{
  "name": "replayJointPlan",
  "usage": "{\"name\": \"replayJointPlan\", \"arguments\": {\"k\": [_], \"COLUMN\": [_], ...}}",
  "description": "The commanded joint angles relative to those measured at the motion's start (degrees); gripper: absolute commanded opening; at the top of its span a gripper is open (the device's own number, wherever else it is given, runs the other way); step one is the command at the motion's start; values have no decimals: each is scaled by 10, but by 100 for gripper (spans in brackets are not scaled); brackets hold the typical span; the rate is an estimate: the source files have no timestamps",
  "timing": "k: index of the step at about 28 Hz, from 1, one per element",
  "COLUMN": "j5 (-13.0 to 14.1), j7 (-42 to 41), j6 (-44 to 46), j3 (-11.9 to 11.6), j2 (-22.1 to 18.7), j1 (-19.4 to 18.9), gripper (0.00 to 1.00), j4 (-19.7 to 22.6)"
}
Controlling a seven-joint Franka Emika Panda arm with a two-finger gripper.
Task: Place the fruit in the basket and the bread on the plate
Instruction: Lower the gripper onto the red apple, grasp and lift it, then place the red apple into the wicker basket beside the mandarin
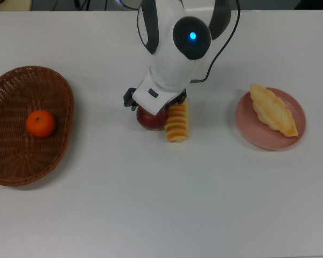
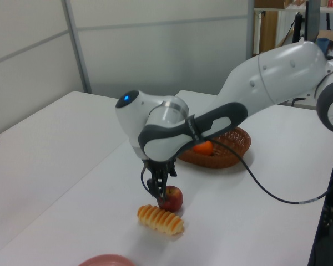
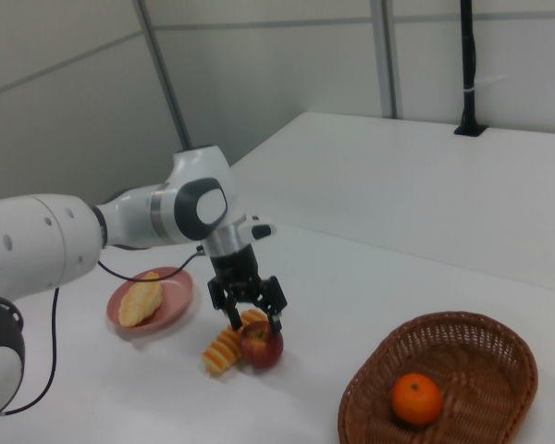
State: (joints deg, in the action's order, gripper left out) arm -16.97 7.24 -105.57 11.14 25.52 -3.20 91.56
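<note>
Now the end effector (image 3: 249,310) gapes wide above one apple (image 3: 261,345) (one mandarin (image 3: 416,399) already basketed).

A white table (image 1: 151,204) carries everything — it fills nearly the whole top view. At the left edge of the top view lies the basket (image 1: 11,166), its rim running off the frame. Near the middle sit the apple (image 3: 261,345) and the ridged roll (image 1: 176,126), touching side by side, the apple on the top view's left of the roll. At the right of the top view, well apart from them, rests the plate (image 1: 258,137). In the right view the order reverses — plate (image 3: 171,296) at centre left, basket (image 3: 481,388) at lower right, apple and roll (image 3: 222,350) between them. In the left view the plate's edge (image 2: 106,260) shows at the bottom.
</note>
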Motion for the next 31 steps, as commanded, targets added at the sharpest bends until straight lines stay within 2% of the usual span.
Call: {"name": "replayJointPlan", "arguments": {"k": [1,7,9,11,13,15,16,20,24,26,31], "j5": [0,0,0,0,1,1,2,3,15,32,49], "j7": [-21,-35,-38,-47,-51,-51,-52,-52,-52,-55,-85], "j6": [2,1,1,1,1,1,1,3,4,4,4], "j3": [0,0,0,0,0,0,0,0,2,2,0], "j2": [-3,1,4,8,8,8,8,5,-5,-18,-35], "j1": [0,6,14,17,21,22,22,25,36,46,82], "gripper": [100,99,93,80,58,43,32,16,16,16,16], "j4": [16,21,21,21,21,20,20,13,-3,-16,-44]}}
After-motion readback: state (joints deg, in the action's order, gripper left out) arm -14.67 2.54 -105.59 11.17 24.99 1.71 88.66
